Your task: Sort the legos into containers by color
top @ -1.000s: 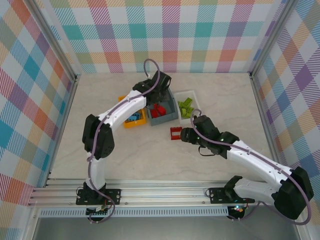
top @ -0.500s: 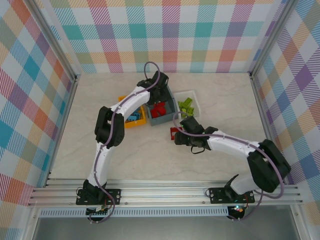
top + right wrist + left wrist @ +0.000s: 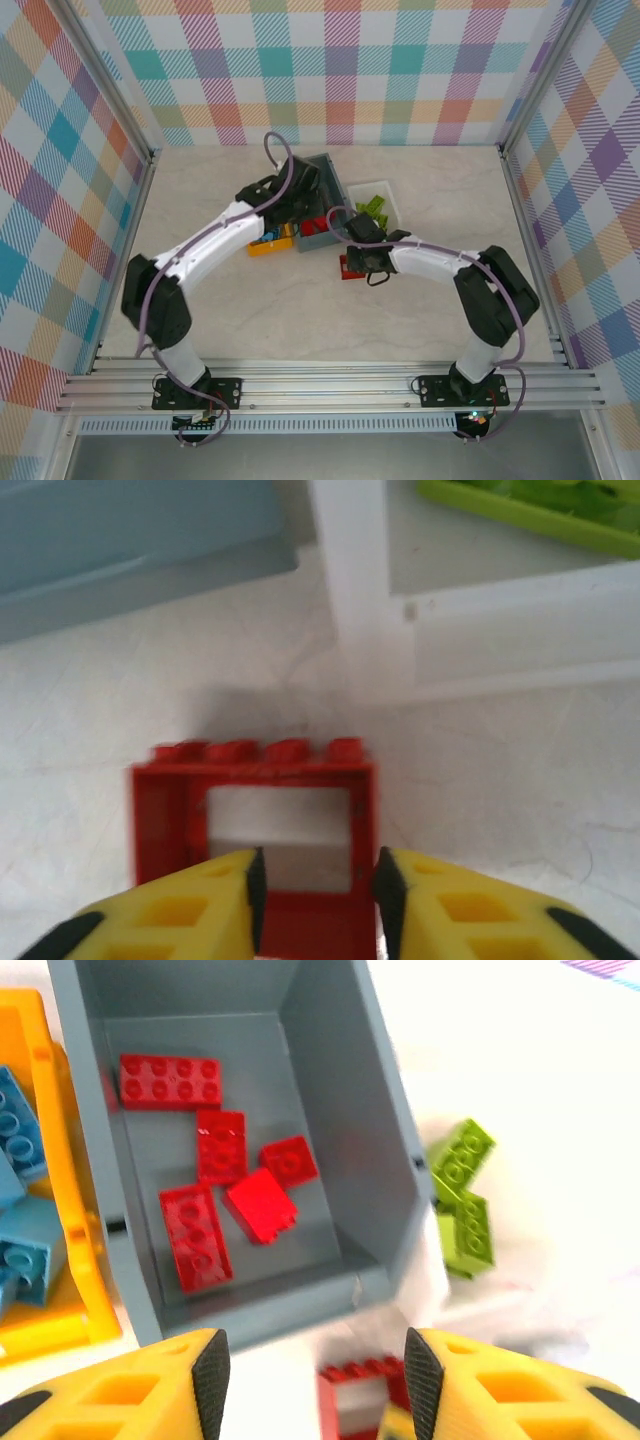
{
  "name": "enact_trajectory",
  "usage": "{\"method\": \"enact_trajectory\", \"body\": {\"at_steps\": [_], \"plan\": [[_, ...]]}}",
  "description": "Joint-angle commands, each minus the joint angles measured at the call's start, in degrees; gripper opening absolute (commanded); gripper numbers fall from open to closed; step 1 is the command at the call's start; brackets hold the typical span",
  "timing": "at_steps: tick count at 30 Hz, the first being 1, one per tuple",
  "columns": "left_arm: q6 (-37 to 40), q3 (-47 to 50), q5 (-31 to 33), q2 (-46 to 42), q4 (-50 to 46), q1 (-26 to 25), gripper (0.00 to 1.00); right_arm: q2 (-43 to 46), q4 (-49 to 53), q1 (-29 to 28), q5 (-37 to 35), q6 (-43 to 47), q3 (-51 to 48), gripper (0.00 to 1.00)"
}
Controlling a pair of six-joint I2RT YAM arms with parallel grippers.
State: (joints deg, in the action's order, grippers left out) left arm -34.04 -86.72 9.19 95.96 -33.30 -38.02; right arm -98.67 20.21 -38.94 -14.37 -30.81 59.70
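A red window-frame lego (image 3: 347, 270) (image 3: 260, 770) lies flat on the table just in front of the containers. My right gripper (image 3: 353, 254) (image 3: 320, 892) is down over its right side; the jaws stand open a little wider than that corner, and the lego is not clamped. My left gripper (image 3: 303, 203) (image 3: 310, 1370) hovers open and empty at the near end of the grey-blue bin (image 3: 338, 185) (image 3: 340, 1090), which holds several red legos (image 3: 195, 1235). The orange bin (image 3: 270, 246) (image 3: 60, 1160) holds blue legos (image 3: 15, 1130). The white bin (image 3: 386, 190) (image 3: 500, 610) holds green legos (image 3: 372, 208) (image 3: 460, 1155).
The three bins stand tight together at mid-table, and both grippers work close to each other at their near side. Checked walls and metal rails (image 3: 140, 200) enclose the table. Bare tabletop (image 3: 300, 310) stretches toward the arm bases.
The left gripper has drawn back from over the far end of the grey-blue bin to its near end. The right gripper has moved left onto the red frame lego.
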Motion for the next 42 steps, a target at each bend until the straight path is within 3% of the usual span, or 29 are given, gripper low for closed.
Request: {"method": "enact_trajectory", "body": {"at_steps": [1,7,13,19,24,29,35,40,42], "plan": [[-2.86,6.62,2.24,-7.1,3.07,-2.9,0.51,-2.31,2.58,0.7,-1.14,-0.29,1.88,0.33],[-5.41,16.32,3.88,-17.12,5.35,-8.34,0.48,-4.36,2.79,0.79,-1.71,-0.02,3.14,0.21],[-6.76,21.3,9.36,-24.54,3.34,-12.25,0.46,-0.53,3.99,-1.8,-6.12,0.6,3.05,0.01],[-11.02,28.02,19.02,-34.02,-0.42,-15.24,0.46,1.3,12.84,-7.31,-15.78,0.95,14.4,0.0],[-12.87,30.59,22.47,-37.84,-1.66,-15.42,0.45,-9.39,17.39,-6.95,-20.55,3.43,30.53,0.0],[-12.65,30.33,24.76,-38.94,-1.68,-15.42,0.45,-24.72,24.22,-5.92,-25.83,7.42,53.14,0.0],[-11.87,28.86,24.21,-37.66,-2.39,-15.49,0.44,-40.66,28.86,-3.65,-31.08,13.37,76.73,0.0],[-11.88,28.52,23.51,-37.43,-2.91,-15.51,0.44,-49.99,30.16,-2.22,-32.84,18.18,89.29,0.0],[-12.0,28.52,23.32,-37.31,-3.0,-15.51,0.44,-51.68,31.01,-2.02,-32.71,19.06,92.19,0.07]]}}
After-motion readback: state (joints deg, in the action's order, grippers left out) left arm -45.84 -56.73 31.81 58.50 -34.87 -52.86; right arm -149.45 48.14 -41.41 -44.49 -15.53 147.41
